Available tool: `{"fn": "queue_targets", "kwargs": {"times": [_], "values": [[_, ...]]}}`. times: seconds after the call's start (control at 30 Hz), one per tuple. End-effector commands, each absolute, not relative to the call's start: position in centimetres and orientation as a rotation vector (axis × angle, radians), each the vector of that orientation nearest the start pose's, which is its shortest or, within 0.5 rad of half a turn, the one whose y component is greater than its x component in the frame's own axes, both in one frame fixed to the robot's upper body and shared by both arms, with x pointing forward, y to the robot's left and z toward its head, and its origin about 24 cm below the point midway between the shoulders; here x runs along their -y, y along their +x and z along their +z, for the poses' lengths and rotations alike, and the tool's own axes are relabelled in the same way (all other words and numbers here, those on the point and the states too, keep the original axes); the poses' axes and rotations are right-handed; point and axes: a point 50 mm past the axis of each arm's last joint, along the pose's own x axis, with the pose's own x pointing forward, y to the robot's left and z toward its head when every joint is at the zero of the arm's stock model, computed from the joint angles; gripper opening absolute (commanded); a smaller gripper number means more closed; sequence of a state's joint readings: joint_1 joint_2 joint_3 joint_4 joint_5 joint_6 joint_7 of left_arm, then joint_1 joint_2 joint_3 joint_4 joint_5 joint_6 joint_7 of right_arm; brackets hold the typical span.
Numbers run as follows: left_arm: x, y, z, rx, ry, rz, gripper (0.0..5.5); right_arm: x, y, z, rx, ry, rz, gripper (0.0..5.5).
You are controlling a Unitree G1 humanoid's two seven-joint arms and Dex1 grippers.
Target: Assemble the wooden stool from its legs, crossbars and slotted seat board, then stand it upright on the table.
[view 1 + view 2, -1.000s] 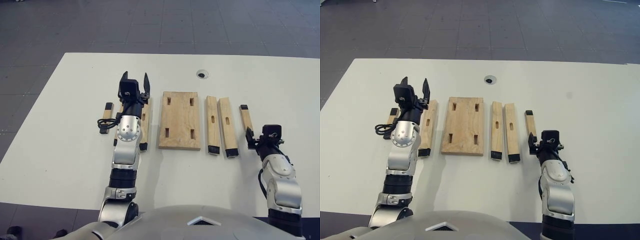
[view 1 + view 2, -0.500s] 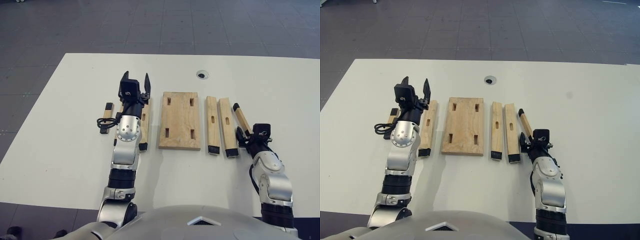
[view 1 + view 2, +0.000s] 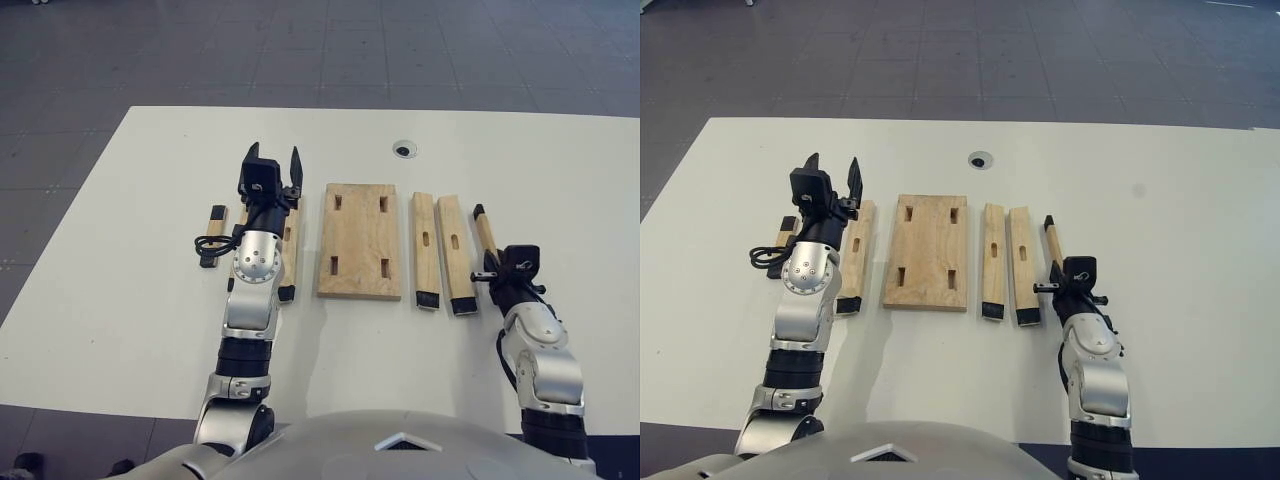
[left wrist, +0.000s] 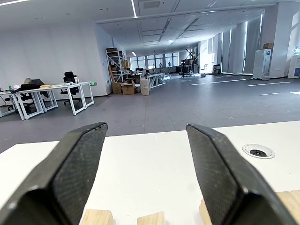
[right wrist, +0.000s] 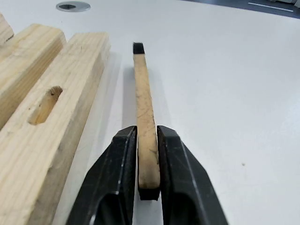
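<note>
**Right gripper clamped on crossbar; left gripper released over the left leg**

Clock directions are taken from the seat board in the head view, with 12 pointing away from the robot.

- The right gripper (image 5: 147, 137) sits at about 4 o'clock. Its fingers (image 5: 123, 159) are clenched on the near end of a thin crossbar (image 5: 143, 89), one on each flat side.
- The crossbar runs from the gripper toward 12 and has a black cap on its far end. I can't tell whether it is on the table or just clear of it.
- Just beside the crossbar on the board side lie two legs, outer (image 3: 456, 250) and inner (image 3: 424, 245). They are parallel and close together. Each has one slot and a black cap on its near end.
- The slotted seat board (image 3: 358, 240) lies flat at the centre, with four slots near its corners.
- The left gripper (image 3: 273, 153) is at about 10 o'clock, released, with its fingers (image 4: 70, 178) spread wide and nothing between them. It hangs above the far end of another leg (image 3: 858, 240), which lies at 9 o'clock alongside the board.
- Further out at 9 o'clock is a short crossbar (image 3: 215, 220), with a black cable loop (image 3: 208, 247) just near of it.
- The table (image 3: 120, 300) is white, with a round grommet hole (image 3: 404, 150) at 1 o'clock.
</note>
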State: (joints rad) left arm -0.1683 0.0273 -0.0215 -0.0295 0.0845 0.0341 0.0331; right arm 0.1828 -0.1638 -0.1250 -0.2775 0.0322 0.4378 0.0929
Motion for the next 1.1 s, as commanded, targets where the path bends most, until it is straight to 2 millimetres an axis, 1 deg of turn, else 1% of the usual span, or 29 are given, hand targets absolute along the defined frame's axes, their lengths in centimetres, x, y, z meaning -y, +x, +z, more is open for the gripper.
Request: {"fn": "queue_targets", "kwargs": {"times": [0.03,0.1,0.2,0.27,0.3,0.37,0.43,0.47,0.53,0.57,0.63,0.73,0.87,1.03,1.1], "values": [[-14.0,28.7,9.7,0.174,0.101,-0.032,3.12,20.5,22.7,6.7,-0.165,-0.079,-0.073,0.39],[-13.6,29.2,10.5,0.176,0.018,-0.098,3.12,19.4,24.0,8.6,-0.087,0.009,-0.010,0.39],[-13.1,29.8,11.7,0.143,-0.211,-0.222,3.12,17.6,25.5,10.6,-0.022,0.167,0.141,0.39],[-12.4,30.2,12.2,0.056,-0.449,-0.355,3.12,15.9,26.3,11.5,-0.018,0.385,0.344,0.39],[-11.9,30.1,12.5,-0.001,-0.568,-0.448,3.12,15.2,26.7,12.2,-0.005,0.476,0.445,0.39],[-11.1,29.7,13.5,-0.085,-0.741,-0.633,3.50,14.0,27.0,13.5,0.012,0.614,0.641,0.39],[-10.8,29.2,14.4,-0.129,-0.837,-0.772,3.81,13.0,26.9,14.4,0.015,0.703,0.795,0.39],[-10.7,29.0,14.9,-0.150,-0.865,-0.839,3.99,12.5,26.7,14.7,0.016,0.748,0.863,0.39],[-10.6,28.7,15.3,-0.187,-0.909,-0.914,4.24,11.7,26.5,15.2,0.011,0.809,0.954,0.39],[-10.5,28.6,15.4,-0.203,-0.934,-0.936,4.47,11.5,26.4,15.3,0.006,0.823,0.977,0.39],[-10.5,28.2,15.8,-0.215,-0.980,-0.994,4.74,11.2,26.3,15.4,-0.004,0.835,1.005,0.39],[-10.6,27.6,16.6,-0.199,-1.020,-1.054,4.74,11.0,25.9,15.6,-0.012,0.845,1.045,0.39],[-11.4,27.8,17.8,-0.140,-1.110,-1.089,4.78,10.8,24.8,15.3,-0.036,0.866,1.112,0.39],[-11.7,27.3,18.1,-0.154,-1.085,-1.159,4.78,11.1,24.2,15.2,-0.046,0.930,1.156,0.39],[-11.8,27.1,18.1,-0.166,-1.077,-1.183,4.42,11.1,23.9,15.1,-0.066,0.933,1.179,0.39]]}}
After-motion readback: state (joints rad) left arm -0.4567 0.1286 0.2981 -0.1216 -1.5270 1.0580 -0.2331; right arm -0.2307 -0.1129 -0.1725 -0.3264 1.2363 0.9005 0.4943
